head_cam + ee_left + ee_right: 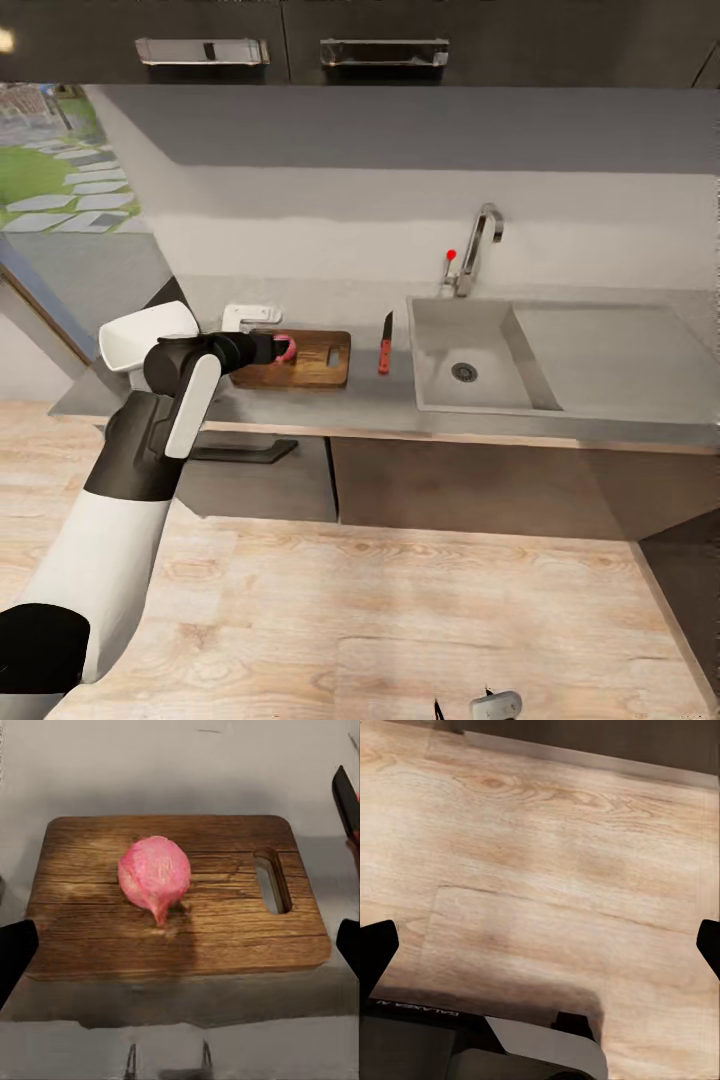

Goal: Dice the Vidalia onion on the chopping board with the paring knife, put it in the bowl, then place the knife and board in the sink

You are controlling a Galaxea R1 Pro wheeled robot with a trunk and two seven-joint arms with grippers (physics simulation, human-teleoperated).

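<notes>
Where any writing shows at all, it is a short line of pale letters on the dark robot body (pixel 412 1012) in the right wrist view, seemingly upside down and too blurred to read. Across the head view runs the grey counter (pixel 330 395), its right end cut off by the frame; the sink (pixel 470 350) is sunk into its right half, with the chrome tap (pixel 478 250) and red knob at the back edge. Near the counter's left end lies the chopping board (pixel 310 362), its left part hidden behind the left arm. A white bowl (pixel 250 316) sits to the left of the board, partly covered. Between board and sink lies the paring knife (pixel 385 350), red handle toward the front edge; the left wrist view cuts it off. The Vidalia onion (pixel 154 874) rests on the board's middle. Over the board, the left gripper (pixel 284 349) has its jaws spread wide and empty, tips on either side of the board. The right gripper (pixel 540 937) points at the wood floor (pixel 547 855), jaws also released.
</notes>
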